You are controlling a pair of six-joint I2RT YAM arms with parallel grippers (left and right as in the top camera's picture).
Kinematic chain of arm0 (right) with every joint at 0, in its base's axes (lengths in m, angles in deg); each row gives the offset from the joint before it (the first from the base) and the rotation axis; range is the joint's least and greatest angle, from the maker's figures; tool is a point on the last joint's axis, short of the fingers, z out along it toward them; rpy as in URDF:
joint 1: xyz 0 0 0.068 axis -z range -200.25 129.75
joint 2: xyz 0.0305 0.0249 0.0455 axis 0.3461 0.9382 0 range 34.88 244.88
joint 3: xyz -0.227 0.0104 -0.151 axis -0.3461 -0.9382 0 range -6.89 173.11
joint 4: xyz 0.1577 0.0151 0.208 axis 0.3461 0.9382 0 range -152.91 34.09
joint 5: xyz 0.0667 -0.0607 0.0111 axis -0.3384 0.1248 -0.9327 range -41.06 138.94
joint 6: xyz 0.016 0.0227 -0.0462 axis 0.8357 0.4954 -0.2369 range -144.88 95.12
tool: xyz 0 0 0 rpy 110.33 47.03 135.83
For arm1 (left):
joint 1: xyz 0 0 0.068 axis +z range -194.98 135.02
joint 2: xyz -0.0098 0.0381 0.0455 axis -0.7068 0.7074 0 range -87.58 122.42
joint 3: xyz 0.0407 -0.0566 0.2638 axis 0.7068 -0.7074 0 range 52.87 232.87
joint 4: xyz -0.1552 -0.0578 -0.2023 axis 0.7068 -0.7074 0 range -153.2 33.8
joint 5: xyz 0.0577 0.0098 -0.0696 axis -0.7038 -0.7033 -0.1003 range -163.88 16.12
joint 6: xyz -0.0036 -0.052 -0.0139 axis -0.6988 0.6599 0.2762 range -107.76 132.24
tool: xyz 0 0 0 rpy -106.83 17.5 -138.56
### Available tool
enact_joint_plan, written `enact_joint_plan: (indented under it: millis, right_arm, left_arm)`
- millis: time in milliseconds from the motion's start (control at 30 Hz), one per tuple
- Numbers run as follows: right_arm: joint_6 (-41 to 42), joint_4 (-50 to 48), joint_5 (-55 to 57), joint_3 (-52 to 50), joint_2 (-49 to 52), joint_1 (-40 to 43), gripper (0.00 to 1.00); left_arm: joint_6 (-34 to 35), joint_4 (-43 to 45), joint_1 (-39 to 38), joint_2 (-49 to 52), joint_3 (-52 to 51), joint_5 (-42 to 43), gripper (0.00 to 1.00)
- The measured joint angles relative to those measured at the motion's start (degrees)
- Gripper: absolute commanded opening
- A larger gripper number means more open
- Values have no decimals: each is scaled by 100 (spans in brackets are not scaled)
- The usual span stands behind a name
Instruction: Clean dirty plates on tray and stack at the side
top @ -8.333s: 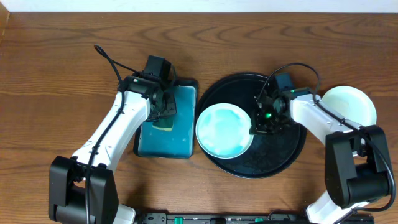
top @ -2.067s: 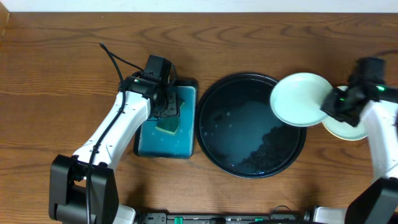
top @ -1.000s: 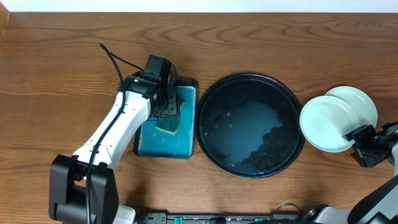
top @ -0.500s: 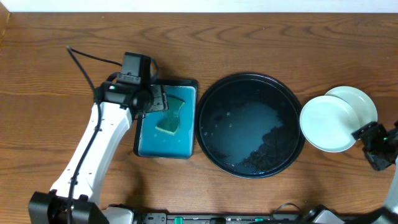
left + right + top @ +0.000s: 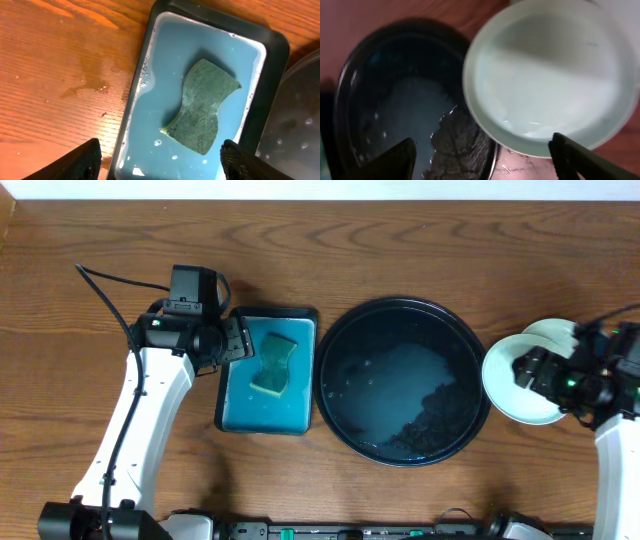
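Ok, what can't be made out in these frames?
1. Overhead: the right gripper covers part of the plates, so their count is unclear.
2. Right wrist: blurred, so marks on the top plate can't be judged.
3. Left wrist: the bottom edge cuts off the blue tray's near end.

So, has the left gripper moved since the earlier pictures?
Yes. The left gripper has moved left: earlier it was above the rectangular tray, now it is at the tray's left edge.
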Motion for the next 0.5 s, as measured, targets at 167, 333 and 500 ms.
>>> enact_joint_plan:
  millis: [167, 333, 500]
  right_arm:
    - [-181, -70, 398, 0, 0, -992, 99]
    - [-308, -81, 605, 0, 0, -1648, 99]
    - [-485, 66, 732, 0, 0, -2017, 99]
  left_arm:
    - [0, -48, 0, 0, 0, 0, 79]
    - [0, -149, 0, 0, 0, 0, 79]
    - [0, -417, 2, 0, 0, -2, 79]
